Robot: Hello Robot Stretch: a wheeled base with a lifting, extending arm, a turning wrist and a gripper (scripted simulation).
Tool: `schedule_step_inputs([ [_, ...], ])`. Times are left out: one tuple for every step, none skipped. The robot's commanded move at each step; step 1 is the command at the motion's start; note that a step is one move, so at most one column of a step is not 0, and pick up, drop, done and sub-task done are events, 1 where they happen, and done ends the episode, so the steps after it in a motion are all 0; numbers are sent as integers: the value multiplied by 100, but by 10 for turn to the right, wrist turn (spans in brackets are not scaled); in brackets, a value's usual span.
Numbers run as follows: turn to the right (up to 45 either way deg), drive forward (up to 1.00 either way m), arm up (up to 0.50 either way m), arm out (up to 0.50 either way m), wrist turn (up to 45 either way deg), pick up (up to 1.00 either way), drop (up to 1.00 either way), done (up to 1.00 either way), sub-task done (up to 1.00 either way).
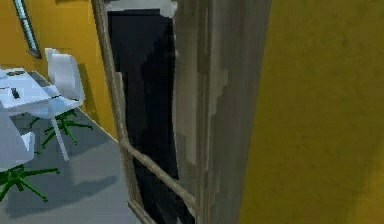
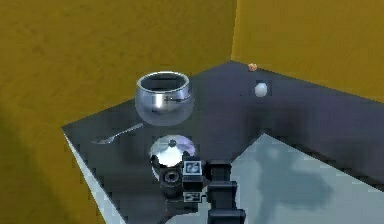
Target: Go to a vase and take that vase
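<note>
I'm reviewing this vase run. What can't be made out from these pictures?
- Arm side view: whether the gripper holds anything; a shiny round thing on the dark counter lies at its far end.
- Arm side view: the orange speck and pale ball, too small to name.
- Forward view: the white table, cut by the left edge.

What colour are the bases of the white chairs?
Green; the chair bases show best in the forward view.

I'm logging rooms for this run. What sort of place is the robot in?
Probably a dining area or kitchen in a house: a white table with white chairs around it, and a dark counter close beside the robot.
</note>
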Motion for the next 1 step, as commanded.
schedule_step_inputs([
  [0,0,10,0,0,0,0,0,0],
])
